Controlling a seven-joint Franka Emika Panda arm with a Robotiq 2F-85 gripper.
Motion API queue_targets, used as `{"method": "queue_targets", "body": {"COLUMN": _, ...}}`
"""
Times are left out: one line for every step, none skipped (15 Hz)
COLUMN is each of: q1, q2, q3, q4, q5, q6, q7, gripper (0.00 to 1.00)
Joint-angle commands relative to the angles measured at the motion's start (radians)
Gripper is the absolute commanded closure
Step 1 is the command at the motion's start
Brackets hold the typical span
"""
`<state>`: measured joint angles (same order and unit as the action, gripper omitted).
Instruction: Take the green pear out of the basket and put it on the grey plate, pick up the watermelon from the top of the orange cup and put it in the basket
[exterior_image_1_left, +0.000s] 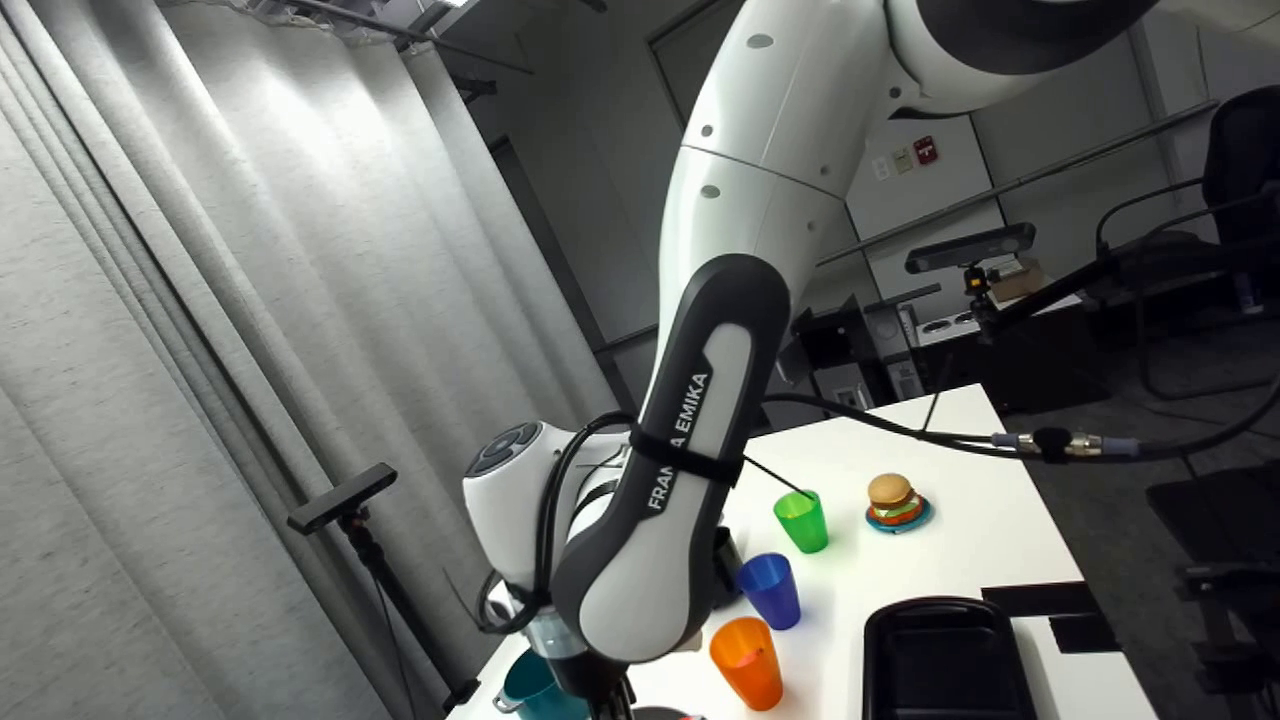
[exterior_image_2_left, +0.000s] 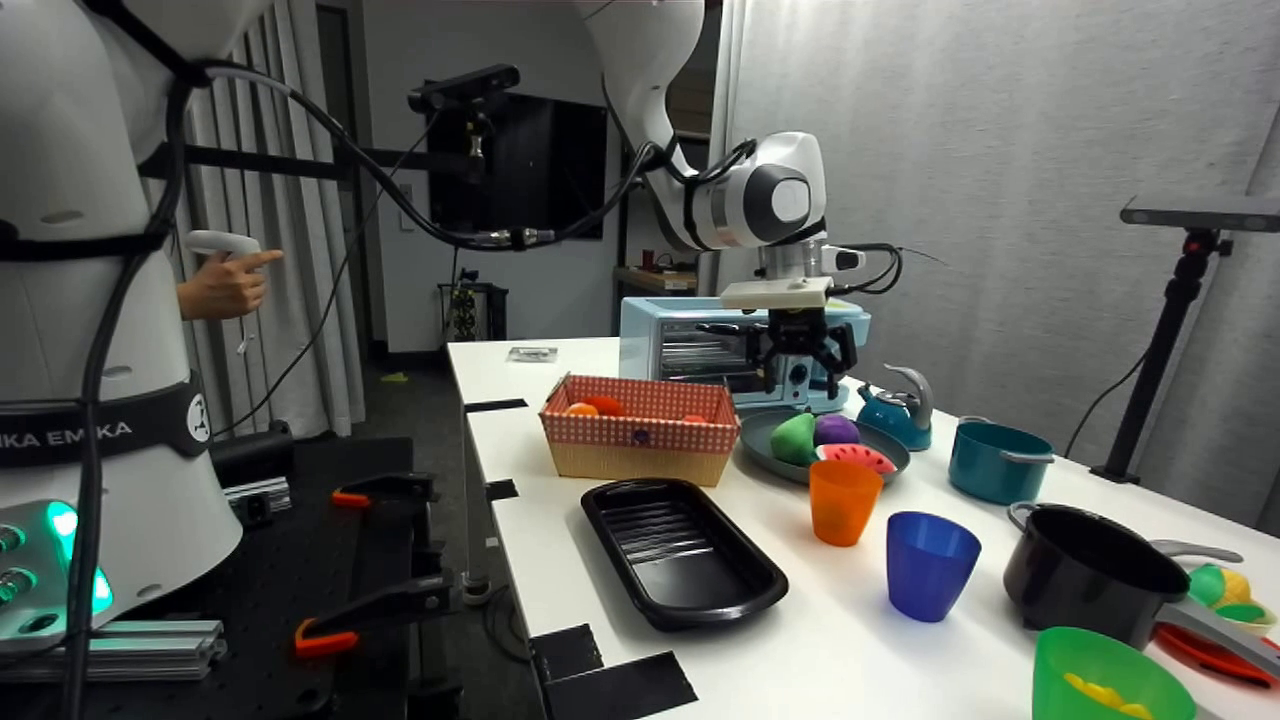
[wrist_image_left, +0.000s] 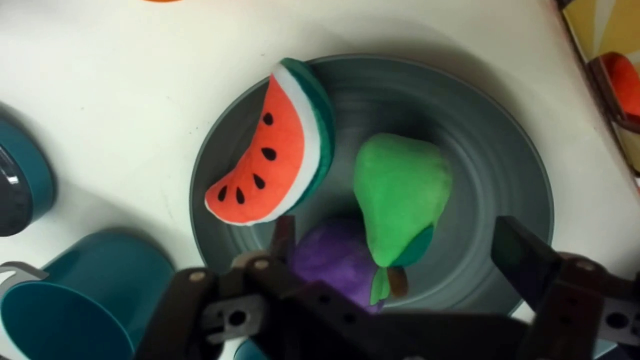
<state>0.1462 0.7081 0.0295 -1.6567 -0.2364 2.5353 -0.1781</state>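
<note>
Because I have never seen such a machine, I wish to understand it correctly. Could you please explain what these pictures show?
The machine is a robot arm ending in a two-fingered gripper. Two pictures are taken from outside the robot, facing the table; the third, from its wrist, looks down. There, a grey plate bears a green pear, a watermelon slice and a round purple item. Nearby are a checked basket, an orange cup and a black tray. The gripper is open above the plate, holding nothing.

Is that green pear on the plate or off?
On it: the wrist view shows the green pear inside the rim of the grey plate.
</note>
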Motion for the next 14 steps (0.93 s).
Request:
{"method": "queue_targets", "body": {"q1": -0.012, "q2": 0.026, "q3": -0.009, "q4": 0.050, "q5": -0.007, "q6": -0.008, "q7": 0.000, "gripper": 0.00}}
{"method": "queue_targets", "body": {"q1": -0.014, "q2": 0.026, "q3": -0.013, "q4": 0.051, "q5": -0.007, "q6": -0.003, "q7": 0.005, "gripper": 0.00}}
{"method": "queue_targets", "body": {"q1": -0.018, "q2": 0.026, "q3": -0.016, "q4": 0.052, "q5": -0.006, "q6": -0.002, "q7": 0.007, "gripper": 0.00}}
{"method": "queue_targets", "body": {"q1": -0.020, "q2": 0.024, "q3": -0.019, "q4": 0.050, "q5": -0.005, "q6": -0.001, "q7": 0.009, "gripper": 0.00}}
{"method": "queue_targets", "body": {"q1": -0.021, "q2": 0.023, "q3": -0.023, "q4": 0.048, "q5": -0.006, "q6": 0.002, "q7": 0.012, "gripper": 0.00}}
{"method": "queue_targets", "body": {"q1": -0.023, "q2": 0.022, "q3": -0.026, "q4": 0.044, "q5": -0.006, "q6": 0.003, "q7": 0.014, "gripper": 0.00}}
{"method": "queue_targets", "body": {"q1": -0.024, "q2": 0.021, "q3": -0.030, "q4": 0.042, "q5": -0.007, "q6": 0.005, "q7": 0.016, "gripper": 0.00}}
{"method": "queue_targets", "body": {"q1": -0.026, "q2": 0.021, "q3": -0.031, "q4": 0.040, "q5": -0.007, "q6": 0.005, "q7": 0.018, "gripper": 0.00}}
{"method": "queue_targets", "body": {"q1": -0.025, "q2": 0.022, "q3": -0.037, "q4": 0.038, "q5": -0.009, "q6": 0.012, "q7": 0.026, "gripper": 0.00}}
{"method": "queue_targets", "body": {"q1": -0.024, "q2": 0.024, "q3": -0.040, "q4": 0.038, "q5": -0.010, "q6": 0.015, "q7": 0.031, "gripper": 0.00}}
{"method": "queue_targets", "body": {"q1": -0.024, "q2": 0.024, "q3": -0.046, "q4": 0.036, "q5": -0.014, "q6": 0.018, "q7": 0.035, "gripper": 0.00}}
{"method": "queue_targets", "body": {"q1": -0.027, "q2": 0.025, "q3": -0.046, "q4": 0.036, "q5": -0.010, "q6": 0.018, "q7": 0.037, "gripper": 0.00}}
{"method": "queue_targets", "body": {"q1": -0.028, "q2": 0.027, "q3": -0.050, "q4": 0.036, "q5": -0.009, "q6": 0.021, "q7": 0.042, "gripper": 0.00}}
{"method": "queue_targets", "body": {"q1": -0.029, "q2": 0.029, "q3": -0.052, "q4": 0.037, "q5": -0.008, "q6": 0.022, "q7": 0.046, "gripper": 0.00}}
